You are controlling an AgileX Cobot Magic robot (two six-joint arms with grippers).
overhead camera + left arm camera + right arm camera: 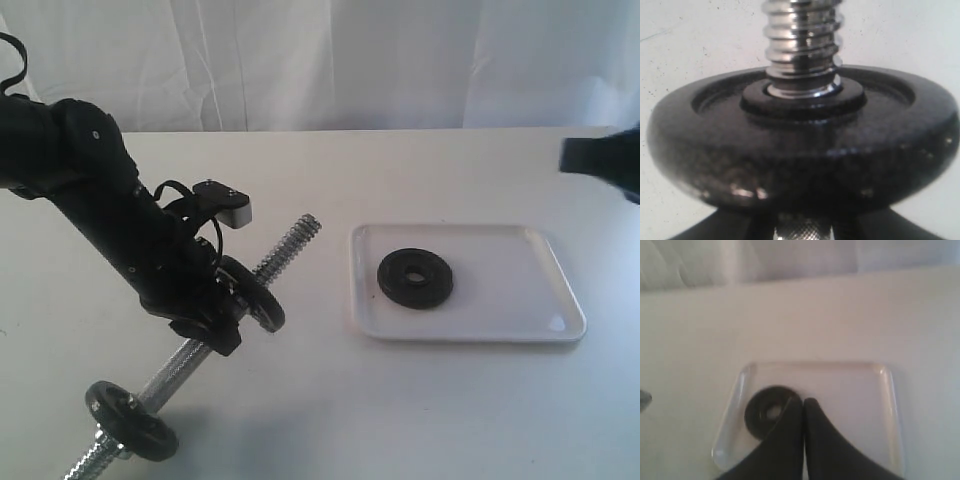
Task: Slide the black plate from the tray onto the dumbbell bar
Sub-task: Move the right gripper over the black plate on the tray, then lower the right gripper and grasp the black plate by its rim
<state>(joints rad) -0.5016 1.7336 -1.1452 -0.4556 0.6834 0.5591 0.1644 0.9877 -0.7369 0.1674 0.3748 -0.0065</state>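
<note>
The black plate (415, 277) lies flat in the left half of the white tray (468, 334). Left of the tray, the chrome dumbbell bar (288, 246) slants above the table. It carries one small black disc (256, 296) by my left gripper and another (131, 420) near its low end. My left gripper (214, 326) is shut on the bar's knurled middle (804, 233); the nearer disc (805, 150) fills the left wrist view. My right gripper (804, 403) is shut and empty, high up to the right of the tray (888, 390).
A white curtain hangs behind the white table (420, 410). A dark part of the right arm (605, 160) shows at the right edge of the exterior view, above and behind the tray. The bar's free threaded end (306, 226) points toward the tray's left rim.
</note>
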